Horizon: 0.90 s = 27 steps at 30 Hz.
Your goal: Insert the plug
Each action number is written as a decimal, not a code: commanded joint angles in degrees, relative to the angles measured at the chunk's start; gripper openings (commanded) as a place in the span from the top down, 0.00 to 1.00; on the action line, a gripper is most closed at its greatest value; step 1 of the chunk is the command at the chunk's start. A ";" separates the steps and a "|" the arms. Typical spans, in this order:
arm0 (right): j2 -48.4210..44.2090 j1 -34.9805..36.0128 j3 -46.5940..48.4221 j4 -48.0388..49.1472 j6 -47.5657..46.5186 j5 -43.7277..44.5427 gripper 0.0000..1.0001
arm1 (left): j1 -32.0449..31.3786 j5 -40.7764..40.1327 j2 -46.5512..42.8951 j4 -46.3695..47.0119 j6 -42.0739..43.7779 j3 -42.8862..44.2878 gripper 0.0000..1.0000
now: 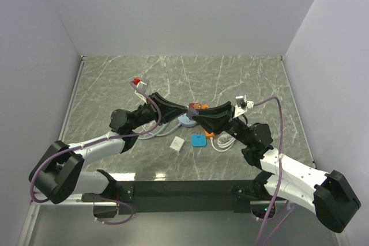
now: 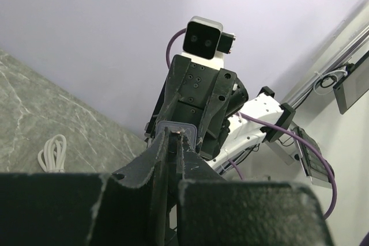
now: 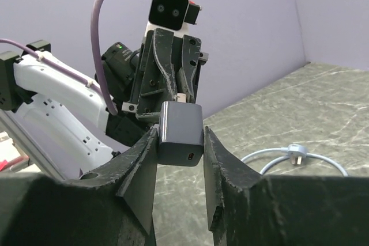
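My right gripper [image 3: 180,137] is shut on a grey charger block [image 3: 180,124], whose small port faces the right wrist camera. Just behind the block, the left gripper [image 3: 173,93] pinches the metal prongs on the block's far side. From the left wrist, my left gripper [image 2: 174,135] is shut on these thin prongs [image 2: 176,131]. Only a small bit of them shows there, right against the grey block [image 2: 193,129]. From above, the two grippers [image 1: 185,110] [image 1: 197,115] meet tip to tip over the middle of the table, raised off the marble.
Below the grippers lie a blue square piece [image 1: 198,140], a white block [image 1: 177,143], a pale blue round part [image 1: 185,120] and orange parts [image 1: 209,135]. White cable coils [image 1: 222,142] [image 1: 151,131] rest on both sides. A loose pale cable end [image 3: 297,155] lies on the marble.
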 commanded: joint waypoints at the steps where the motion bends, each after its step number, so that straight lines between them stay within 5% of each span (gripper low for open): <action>1: 0.07 -0.05 1.61 4.53 -0.53 -1.26 0.99 | -0.35 0.45 -0.99 19.66 1.01 0.32 0.99; 4: -0.89 -0.13 3.18 -0.28 -2.46 -0.03 1.00 | -0.35 0.62 -0.81 18.61 1.71 0.23 0.93; 6: -2.29 -0.31 6.96 -10.55 -6.66 3.30 1.00 | -0.35 0.45 -1.33 15.64 3.64 0.23 0.70; 9: -4.31 -1.27 11.62 -21.02 -10.72 5.68 1.00 | -0.09 -1.74 -3.62 9.05 7.42 -0.47 0.51; 12: -5.20 -2.24 15.66 -30.25 -13.27 7.70 1.00 | 0.79 -3.59 -7.39 6.05 10.32 -2.75 0.41; 17: -4.85 -3.12 20.67 -42.01 -16.08 8.85 1.00 | 3.77 -8.25 -16.08 -4.67 16.20 -6.27 0.01; 23: 2.52 -3.39 34.11 -60.47 -19.51 10.17 1.00 | 8.17 -12.37 -22.94 -13.54 20.95 -10.57 0.05; 27: 13.39 -3.30 44.65 -72.96 -20.66 10.08 1.00 | 8.26 -20.80 -24.80 -27.95 28.33 -9.53 0.21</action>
